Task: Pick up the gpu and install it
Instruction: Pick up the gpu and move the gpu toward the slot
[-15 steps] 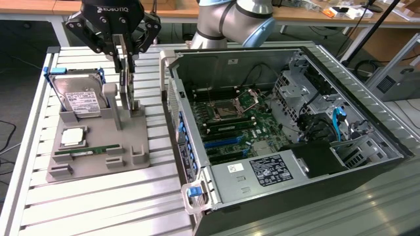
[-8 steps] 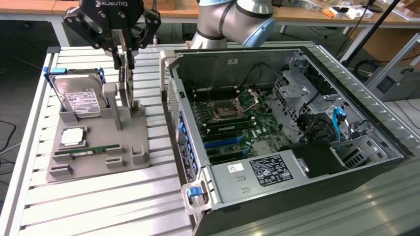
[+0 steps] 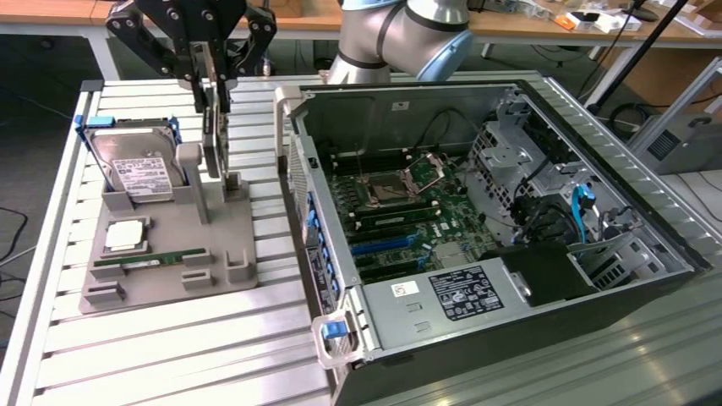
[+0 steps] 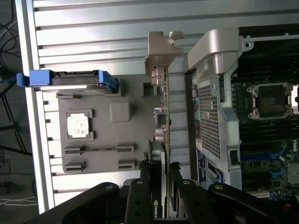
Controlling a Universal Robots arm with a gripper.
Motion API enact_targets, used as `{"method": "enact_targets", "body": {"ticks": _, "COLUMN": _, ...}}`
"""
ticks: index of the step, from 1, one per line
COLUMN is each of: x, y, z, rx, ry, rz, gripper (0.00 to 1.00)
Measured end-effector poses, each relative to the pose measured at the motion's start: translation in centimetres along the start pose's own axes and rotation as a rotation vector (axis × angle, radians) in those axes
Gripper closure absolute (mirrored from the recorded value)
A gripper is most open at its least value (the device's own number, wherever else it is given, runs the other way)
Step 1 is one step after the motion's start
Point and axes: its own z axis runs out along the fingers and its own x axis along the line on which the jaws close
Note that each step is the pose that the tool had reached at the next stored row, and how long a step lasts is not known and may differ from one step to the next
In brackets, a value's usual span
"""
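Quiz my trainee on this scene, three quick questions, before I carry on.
1. True or false: the gripper is shut on the gpu.
2. The hard drive stands in: A a drawer, B the grey holder, C a box.
3. On which side of the exterior view is the case?
Key: 1 true; 2 B; 3 the right.
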Motion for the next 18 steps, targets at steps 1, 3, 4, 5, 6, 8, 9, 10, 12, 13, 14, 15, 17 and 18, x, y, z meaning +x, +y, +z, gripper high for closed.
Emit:
{"method": "enact_targets", "body": {"ticks": 1, "x": 0.0, "y": 0.0, "z": 0.0, "rx": 0.0, "ry": 0.0, "rz": 0.0, "gripper": 0.73}}
{"method": "enact_targets", "body": {"ticks": 3, "x": 0.0, "y": 0.0, "z": -0.01, "rx": 0.0001, "ry": 0.0001, "rz": 0.0, "gripper": 0.73}}
{"method": "enact_targets", "body": {"ticks": 4, "x": 0.0, "y": 0.0, "z": -0.02, "rx": 0.0002, "ry": 0.0001, "rz": 0.0, "gripper": 0.73}}
{"method": "enact_targets", "body": {"ticks": 5, "x": 0.0, "y": -0.01, "z": -0.02, "rx": 0.0001, "ry": 0.0002, "rz": 0.0, "gripper": 0.73}}
{"method": "enact_targets", "body": {"ticks": 6, "x": 0.0, "y": -0.08, "z": -0.03, "rx": 0.0003, "ry": 0.0004, "rz": 0.0, "gripper": 0.73}}
{"method": "enact_targets", "body": {"ticks": 8, "x": -0.1, "y": -0.28, "z": -0.02, "rx": 0.0001, "ry": 0.0001, "rz": 0.0, "gripper": 0.73}}
{"method": "enact_targets", "body": {"ticks": 9, "x": -0.2, "y": -0.37, "z": -0.01, "rx": 0.0001, "ry": 0.0002, "rz": 0.0, "gripper": 0.73}}
{"method": "enact_targets", "body": {"ticks": 10, "x": -0.3, "y": -0.51, "z": -0.01, "rx": 0.0001, "ry": 0.0002, "rz": 0.0, "gripper": 0.73}}
{"method": "enact_targets", "body": {"ticks": 12, "x": -0.6, "y": -0.69, "z": -0.01, "rx": 0.0001, "ry": 0.0002, "rz": 0.0, "gripper": 0.73}}
{"method": "enact_targets", "body": {"ticks": 13, "x": -0.7, "y": -0.76, "z": -0.01, "rx": 0.0001, "ry": 0.0003, "rz": 0.0, "gripper": 0.73}}
{"method": "enact_targets", "body": {"ticks": 14, "x": -0.8, "y": -0.79, "z": -0.01, "rx": 0.0002, "ry": 0.0003, "rz": 0.0, "gripper": 0.73}}
{"method": "enact_targets", "body": {"ticks": 15, "x": -1.0, "y": -0.83, "z": -0.01, "rx": 0.0002, "ry": 0.0002, "rz": 0.0, "gripper": 0.73}}
{"method": "enact_targets", "body": {"ticks": 17, "x": -1.2, "y": -0.87, "z": 0.0, "rx": 0.0002, "ry": 0.0002, "rz": 0.0, "gripper": 0.73}}
{"method": "enact_targets", "body": {"ticks": 18, "x": -1.3, "y": -0.9, "z": 0.0, "rx": 0.0002, "ry": 0.0002, "rz": 0.0, "gripper": 0.73}}
